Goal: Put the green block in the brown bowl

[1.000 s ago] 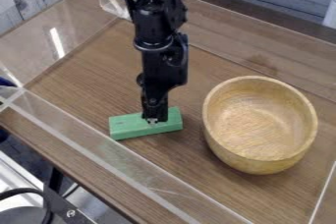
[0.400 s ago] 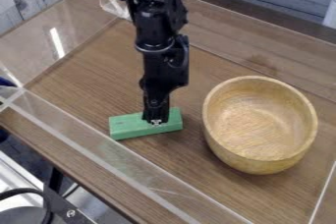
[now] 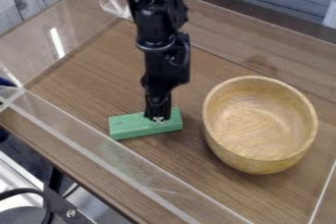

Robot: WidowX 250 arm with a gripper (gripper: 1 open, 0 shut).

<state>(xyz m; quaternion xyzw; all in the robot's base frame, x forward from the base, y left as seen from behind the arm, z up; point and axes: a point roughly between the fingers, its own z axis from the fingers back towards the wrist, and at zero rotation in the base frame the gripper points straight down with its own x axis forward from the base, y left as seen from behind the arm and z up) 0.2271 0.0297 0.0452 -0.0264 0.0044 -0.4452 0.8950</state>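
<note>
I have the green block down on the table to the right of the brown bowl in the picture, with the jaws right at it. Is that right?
Not quite: the camera view shows the green block to the left of the brown bowl in the picture, not to its right. It is down on the table, with the jaws right at it.

On my arm, matte black segments, small silver screws near the block, dark cables looping above them

The black arm reaches down over the counter — its gripper points downward near the front edge, apparently shut.
</note>
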